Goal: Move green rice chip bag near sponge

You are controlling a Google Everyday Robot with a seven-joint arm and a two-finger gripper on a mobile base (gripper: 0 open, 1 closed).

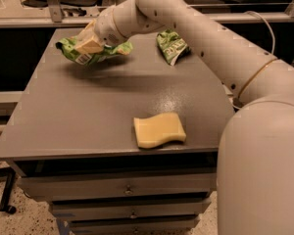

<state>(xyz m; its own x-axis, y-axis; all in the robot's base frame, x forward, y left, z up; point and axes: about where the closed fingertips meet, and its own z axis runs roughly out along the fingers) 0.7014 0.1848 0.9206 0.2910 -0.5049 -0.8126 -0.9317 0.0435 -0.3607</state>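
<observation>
The green rice chip bag [97,54], light green and crumpled, hangs in my gripper [89,44] just above the far left part of the table, with its shadow on the tabletop below it. The gripper is shut on the bag's top. The sponge [159,129], pale yellow with wavy edges, lies flat near the table's front edge, well to the right of and nearer than the bag.
A smaller creased green bag with white showing [172,45] lies at the back of the grey table [78,126], right of my gripper. Drawers sit under the table front. A chair base and railing stand beyond the far edge.
</observation>
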